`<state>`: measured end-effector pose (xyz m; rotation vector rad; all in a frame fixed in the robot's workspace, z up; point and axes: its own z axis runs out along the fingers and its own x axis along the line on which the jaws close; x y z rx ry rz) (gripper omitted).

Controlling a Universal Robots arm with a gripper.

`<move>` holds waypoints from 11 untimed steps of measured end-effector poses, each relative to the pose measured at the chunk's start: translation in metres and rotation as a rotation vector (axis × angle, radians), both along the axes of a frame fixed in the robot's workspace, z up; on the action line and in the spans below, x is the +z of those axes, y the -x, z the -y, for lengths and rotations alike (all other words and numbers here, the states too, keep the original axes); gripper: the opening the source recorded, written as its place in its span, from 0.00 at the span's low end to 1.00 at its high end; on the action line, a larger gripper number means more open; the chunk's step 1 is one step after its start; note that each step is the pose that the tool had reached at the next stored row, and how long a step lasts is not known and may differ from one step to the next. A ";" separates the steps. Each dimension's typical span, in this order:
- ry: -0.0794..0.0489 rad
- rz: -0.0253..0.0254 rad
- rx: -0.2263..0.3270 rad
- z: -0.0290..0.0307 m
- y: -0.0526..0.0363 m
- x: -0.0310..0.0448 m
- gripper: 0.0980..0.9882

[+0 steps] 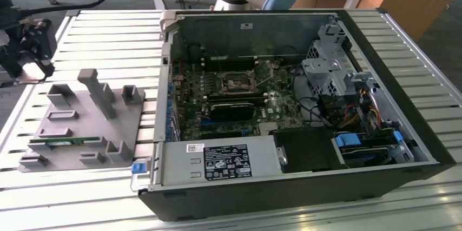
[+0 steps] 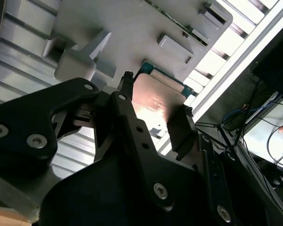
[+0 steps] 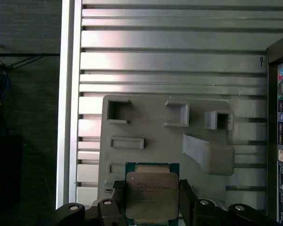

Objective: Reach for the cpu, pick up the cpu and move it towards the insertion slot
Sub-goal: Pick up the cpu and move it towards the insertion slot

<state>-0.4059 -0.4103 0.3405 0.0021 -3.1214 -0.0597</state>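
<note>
The cpu (image 3: 150, 197) has a smooth, satin metal lid on a green board rim. The gripper (image 3: 152, 190) looks like matt black metal, possibly plastic. The fixture (image 3: 155, 136) is dull grey plastic; the bench (image 3: 170, 61) is ribbed, brushed metal with a soft sheen. The insertion slot (image 1: 237, 84) has a shiny metal frame.

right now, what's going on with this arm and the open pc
The arm's gripper has the cpu pinched by two opposite edges and holds it clear of the grey fixture on the slatted table. The insertion slot sits on the green board inside the open computer case, well off to the exterior view's right of the gripper, so the cpu is not yet near it.
</note>
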 end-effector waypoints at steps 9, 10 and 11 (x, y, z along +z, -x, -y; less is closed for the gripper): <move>0.000 -0.0002 0.000 0.0000 -0.0013 0.0305 0.50; 0.000 0.0000 0.000 0.0000 -0.0017 0.0335 0.50; 0.000 -0.0001 0.000 0.0000 -0.0021 0.0364 0.50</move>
